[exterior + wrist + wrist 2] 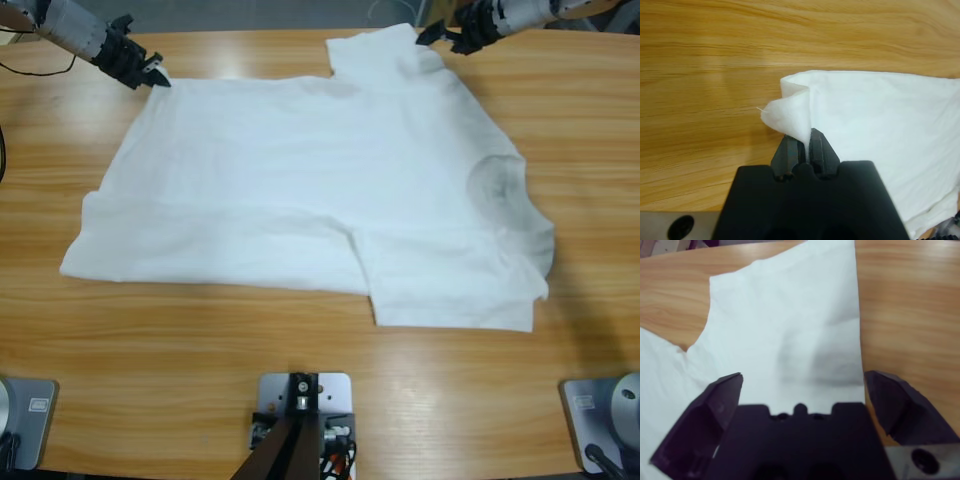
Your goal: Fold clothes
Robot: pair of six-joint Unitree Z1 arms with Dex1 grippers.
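White T-shirt (300, 190) lies spread on wooden table (300, 350), no print readable. Left gripper (801, 145) pinches its corner; right gripper (800, 390), jaws spread, hovers over a sleeve.

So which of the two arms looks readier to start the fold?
The left, probably. Its pincer is already shut on a corner of the plain white cotton T-shirt, at its hem end. The right pincer hangs open over a sleeve, gripping nothing yet.

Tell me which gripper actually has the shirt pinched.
The left gripper, at the T-shirt far-left corner in the high view: shut on cloth. The right gripper is open over a sleeve.
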